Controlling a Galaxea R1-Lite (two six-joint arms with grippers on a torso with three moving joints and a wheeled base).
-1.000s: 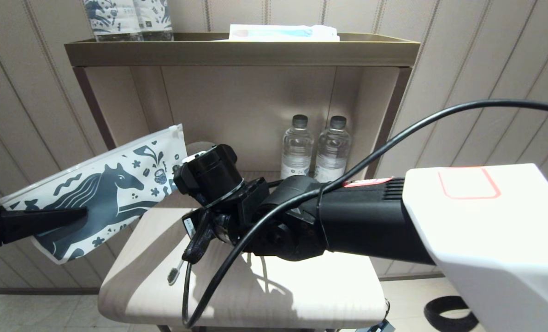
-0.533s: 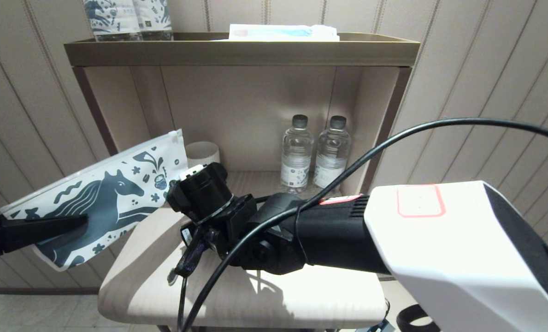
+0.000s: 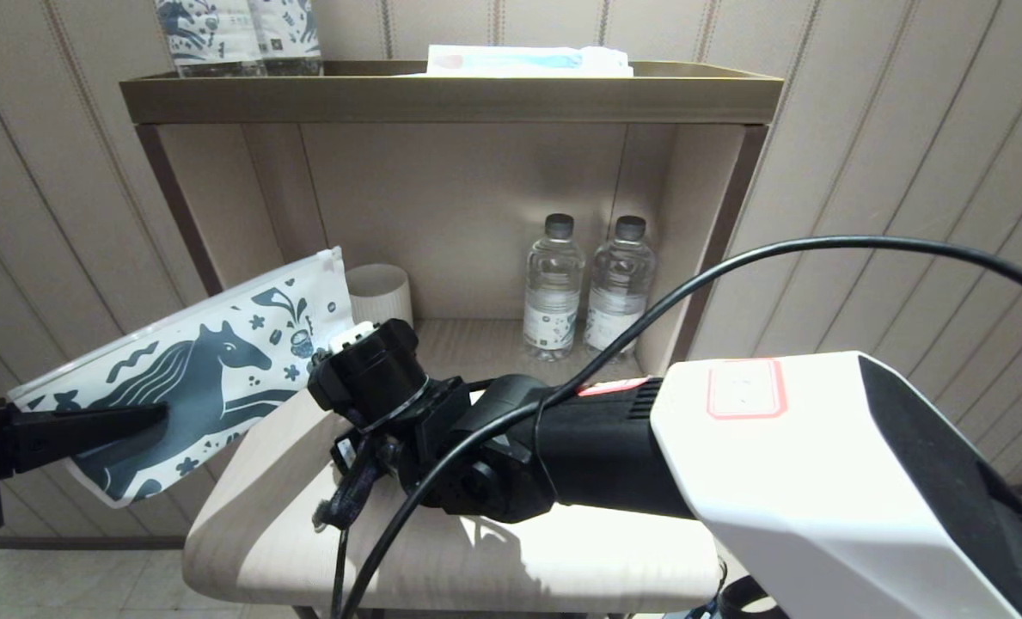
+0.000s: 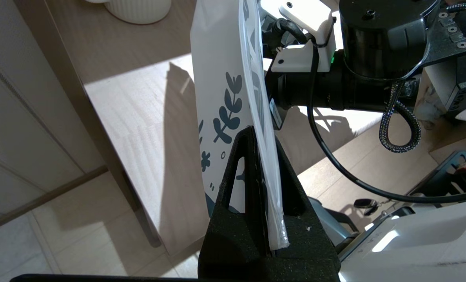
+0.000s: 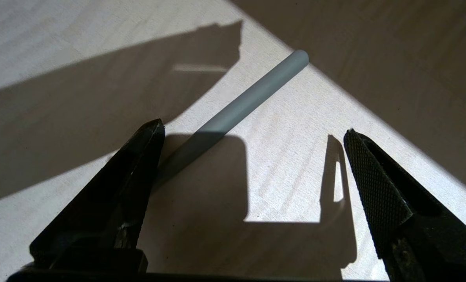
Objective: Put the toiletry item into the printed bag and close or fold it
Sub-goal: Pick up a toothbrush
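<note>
Beige panelled walls (image 3: 906, 172) with thin vertical stripes surrounded an open shelf unit (image 3: 450, 99) with a brass-coloured top tray. A pale wooden desk (image 3: 562, 542) stood under the right gripper, sunlit and crossed by hard shadows. Beyond it, two water bottles (image 3: 585, 288) and a ribbed white cup (image 3: 379, 292) sat in the niche. Light floor tiles (image 3: 64, 585) lay below the left gripper.

— What sort of place is this?
— It looks like a hotel room: padded, striped wall panels (image 3: 863, 155) and a brass-edged shelf unit (image 3: 450, 94).
— What else shows it?
— Two water bottles (image 3: 586, 288) and a ribbed white cup (image 3: 379, 292) set out in the niche, above a pale wooden desk (image 3: 562, 550).
</note>
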